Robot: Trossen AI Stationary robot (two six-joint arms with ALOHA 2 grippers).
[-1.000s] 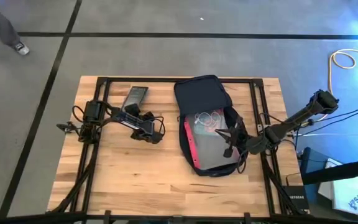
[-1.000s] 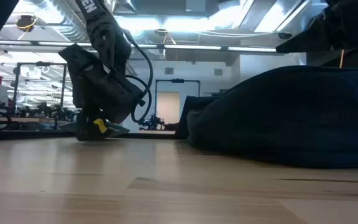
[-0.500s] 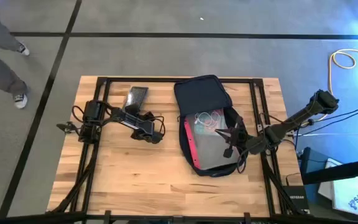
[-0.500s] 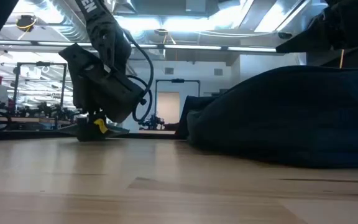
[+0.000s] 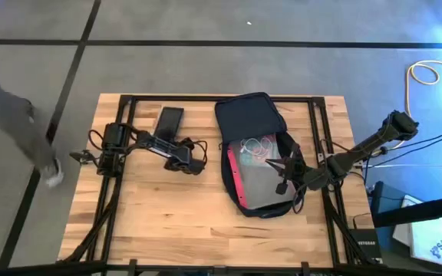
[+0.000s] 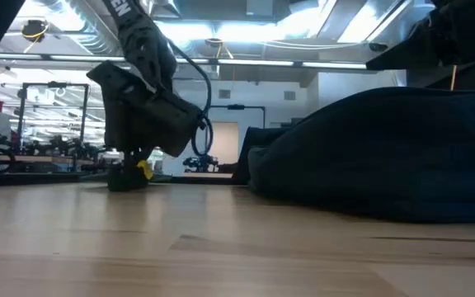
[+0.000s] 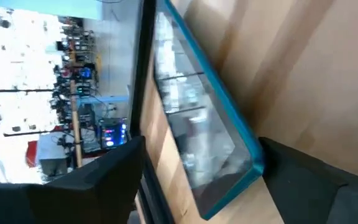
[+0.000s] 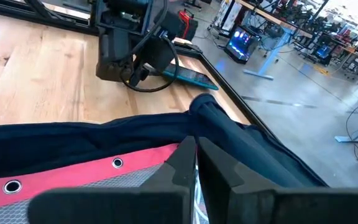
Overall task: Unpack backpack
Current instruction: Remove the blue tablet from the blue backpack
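Observation:
The dark navy backpack (image 5: 250,116) lies open on its back at the table's middle, bulking at the right of the low view (image 6: 386,157). Inside it rests a clear red-edged pouch (image 5: 253,184) with a white cable (image 5: 256,146) beside it. My right gripper (image 5: 282,172) is shut at the backpack's right opening edge, close to the pouch's red edge (image 8: 73,171). My left gripper (image 5: 176,149) hovers low and open just near of a teal-edged phone (image 7: 197,124), which lies flat on the wood at the far left (image 5: 168,120). The phone's near corner sits between the spread fingers. My right gripper has its shut fingertips (image 8: 188,158) at the backpack's navy opening edge (image 8: 229,134), coming in low from the table's right. My own fingers hide the place of contact, so I cannot tell whether fabric or the pouch's edge is between them.
Black frame rails (image 5: 129,100) run along the table's far and side edges. Bare wood lies between the left arm and the backpack and along the near edge (image 5: 175,222). A person walks past on the floor left of the table (image 5: 21,130).
My left gripper has shifted a little toward the table's right, away from the phone, which stays on the wood. My right gripper and the backpack have kept still. The person beside the table has walked on.

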